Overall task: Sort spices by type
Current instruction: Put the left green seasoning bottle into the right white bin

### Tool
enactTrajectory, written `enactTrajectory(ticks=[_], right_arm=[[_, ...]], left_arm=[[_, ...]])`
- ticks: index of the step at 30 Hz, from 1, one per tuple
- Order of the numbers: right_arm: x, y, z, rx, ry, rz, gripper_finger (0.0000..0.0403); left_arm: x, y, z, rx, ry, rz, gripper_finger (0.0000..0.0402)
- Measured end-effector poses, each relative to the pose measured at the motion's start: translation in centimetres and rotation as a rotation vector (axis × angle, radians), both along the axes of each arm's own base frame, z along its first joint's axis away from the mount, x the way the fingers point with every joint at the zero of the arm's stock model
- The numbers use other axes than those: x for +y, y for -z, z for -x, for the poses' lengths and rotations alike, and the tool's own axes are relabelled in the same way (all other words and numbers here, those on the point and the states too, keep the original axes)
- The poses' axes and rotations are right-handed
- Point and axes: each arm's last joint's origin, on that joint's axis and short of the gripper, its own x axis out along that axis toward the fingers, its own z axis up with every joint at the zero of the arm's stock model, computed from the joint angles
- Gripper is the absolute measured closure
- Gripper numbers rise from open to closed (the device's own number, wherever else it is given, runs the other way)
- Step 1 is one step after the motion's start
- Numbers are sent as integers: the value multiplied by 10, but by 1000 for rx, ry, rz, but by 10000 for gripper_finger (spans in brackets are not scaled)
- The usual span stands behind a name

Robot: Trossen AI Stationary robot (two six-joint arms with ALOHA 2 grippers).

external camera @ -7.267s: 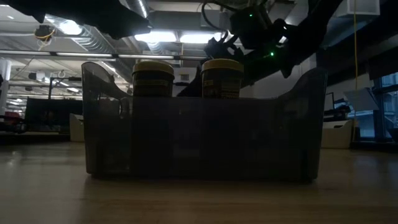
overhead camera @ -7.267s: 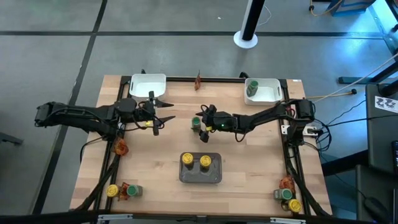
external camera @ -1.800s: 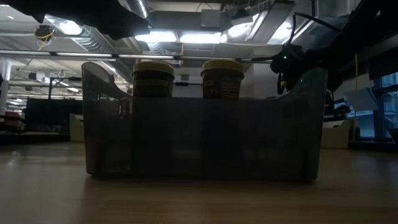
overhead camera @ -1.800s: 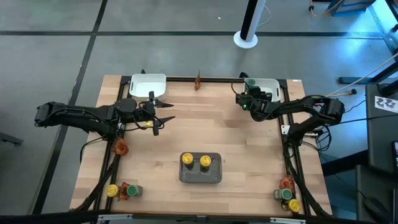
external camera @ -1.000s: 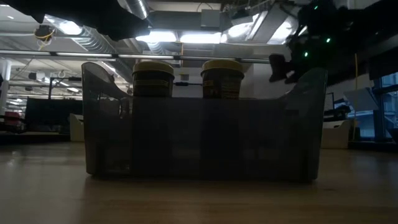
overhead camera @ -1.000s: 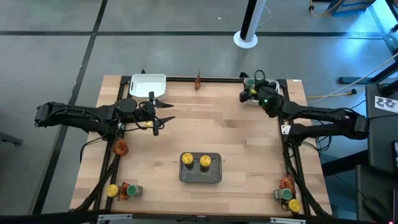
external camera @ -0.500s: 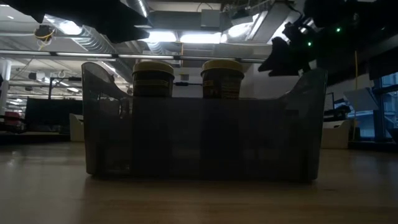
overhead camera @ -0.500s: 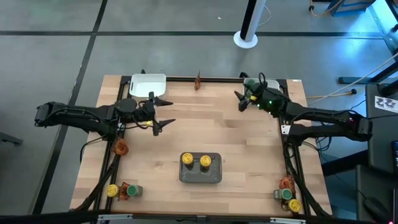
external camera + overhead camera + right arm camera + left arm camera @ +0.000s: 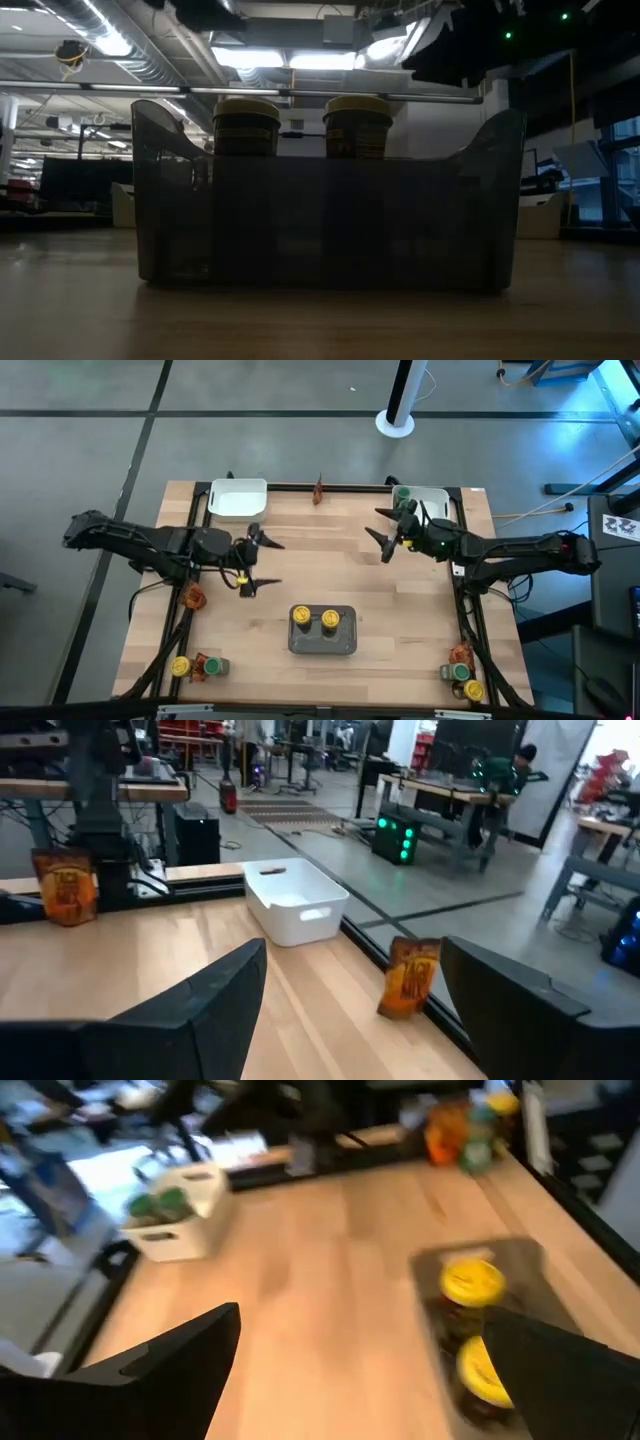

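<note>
Two yellow-lidded jars stand in the grey tray at the table's middle near side. Green-lidded jars stand in the far right white tray. The far left white tray holds nothing that shows. A reddish-orange packet leans on the far rail. My left gripper hovers open left of the middle. My right gripper hovers open just left of the green jars' tray. Neither has anything between its fingers.
More spices lie outside the trays: a packet at the left rail, a yellow jar and a green jar at the near left corner, and a packet with two jars at the near right corner.
My right gripper has drawn away from the table's middle toward the far right white tray and has risen. My left gripper has moved a little toward the near edge.
</note>
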Motion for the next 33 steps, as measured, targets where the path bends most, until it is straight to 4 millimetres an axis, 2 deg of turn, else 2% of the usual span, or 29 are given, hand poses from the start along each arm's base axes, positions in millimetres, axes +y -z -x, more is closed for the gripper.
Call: enactTrajectory(ticks=[4, 7, 12, 18, 25, 29, 33], right_arm=[[0, -4, 0, -37, 8, 13, 104], [0, -9, 0, -94, -1, 20, 104], [3, -12, -1, -127, -115, 13, 104], [5, -12, -2, -145, -204, -34, 104], [8, -11, -3, -143, -281, -57, 104], [9, -9, -3, -118, -328, -75, 104], [9, -6, -3, -91, -332, -85, 104]], left_arm=[[-16, -4, -11, 180, 62, -35, 2], [-26, -5, -18, 245, 87, -33, 5], [-39, -5, -22, 225, 85, 50, 5], [-45, -7, -29, 161, 80, 111, 7], [-57, -3, -45, 151, 109, 103, 14], [-68, -18, -52, 204, 110, 123, 21], [-84, -37, -50, 313, 102, 166, 27]])
